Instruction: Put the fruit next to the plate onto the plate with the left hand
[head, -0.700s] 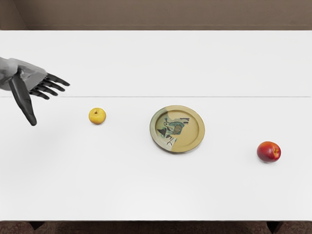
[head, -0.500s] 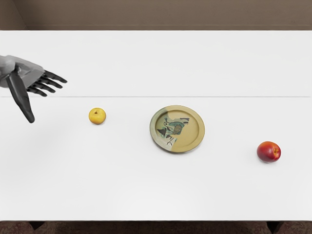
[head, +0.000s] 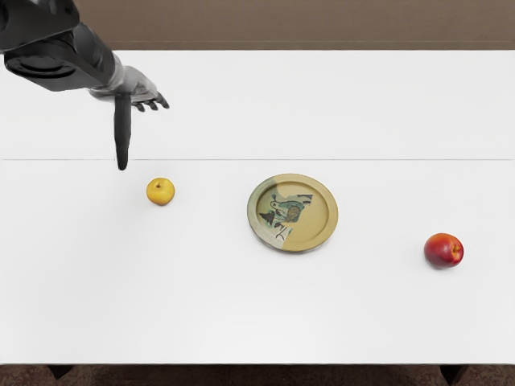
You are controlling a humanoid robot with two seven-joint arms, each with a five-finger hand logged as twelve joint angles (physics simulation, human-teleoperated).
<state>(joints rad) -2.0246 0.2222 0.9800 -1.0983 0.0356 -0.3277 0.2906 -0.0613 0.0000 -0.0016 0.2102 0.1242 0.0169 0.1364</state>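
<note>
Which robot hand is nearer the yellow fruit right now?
Left. The left robot hand hangs open, up and left of the yellow fruit in the head view, not touching it. The right robot hand is out of view.

Small round yellow fruit, stem dimple up, sits apart to the left of the round olive-tan painted plate, lying flat.

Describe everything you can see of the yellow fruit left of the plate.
The yellow fruit is small, round and smooth, with a dimple on top. It sits on the white table, left of the plate and apart from it. Nothing touches it; the left hand hovers open, farther back and slightly left.
</note>
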